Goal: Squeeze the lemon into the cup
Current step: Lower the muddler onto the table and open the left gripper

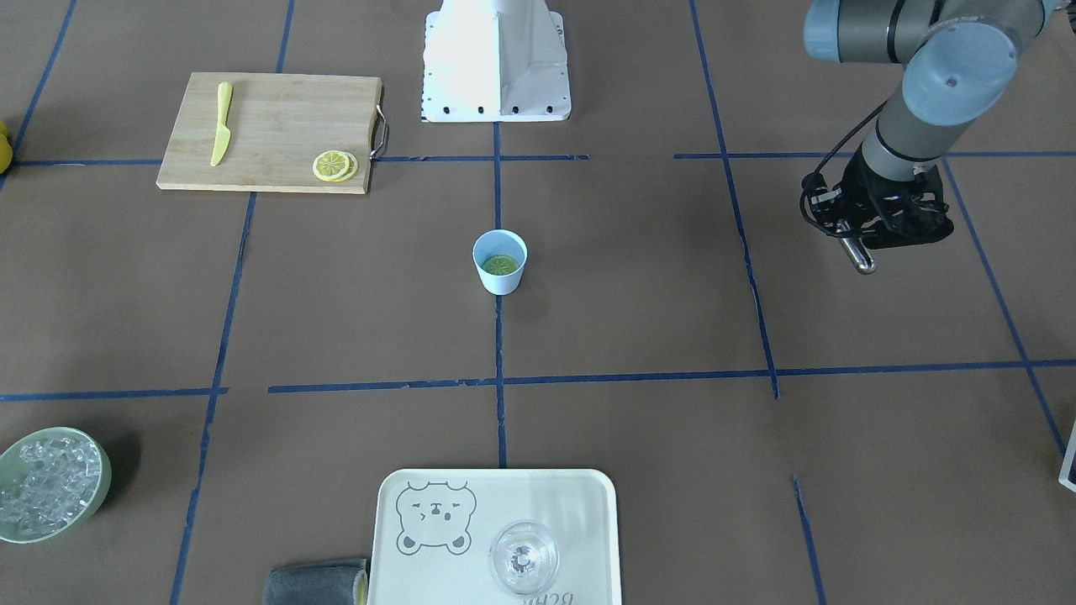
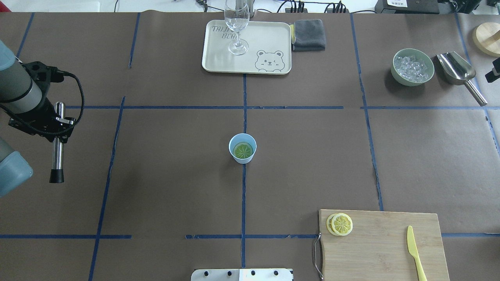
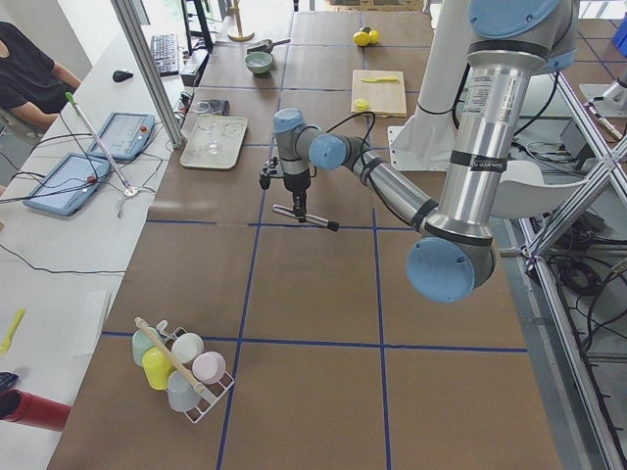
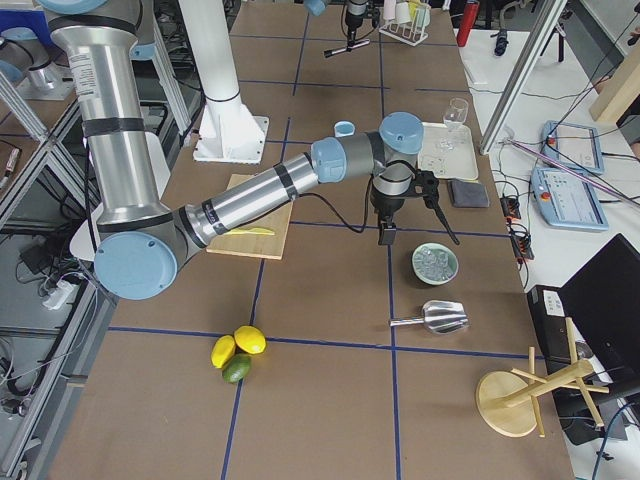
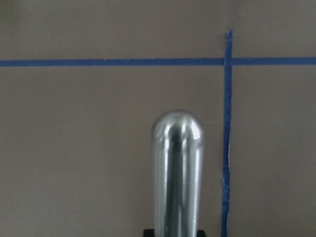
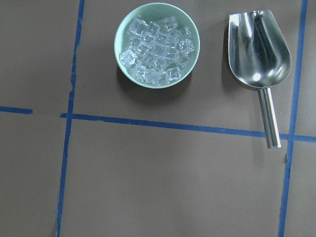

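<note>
The small pale blue cup [image 2: 242, 148] stands at the table's centre, also in the front view [image 1: 500, 262]. A lemon slice [image 2: 243, 150] lies flat inside it. Two more slices [image 2: 340, 224] lie stacked on the wooden cutting board [image 2: 383, 249]. My left gripper [image 2: 59, 119] is shut on a steel rod with a black end [image 2: 57, 156], held above the table far to the left of the cup. The rod's rounded tip shows in the left wrist view [image 5: 177, 148]. My right gripper [image 4: 385, 232] hangs high near the ice bowl. It is open.
A yellow plastic knife [image 2: 415, 251] lies on the board. A green bowl of ice [image 2: 413, 66] and a metal scoop [image 2: 457, 70] are at the far right. A tray [image 2: 218, 58] with a clear glass [image 2: 237, 23] and a grey cloth [image 2: 308, 35] is at the far edge.
</note>
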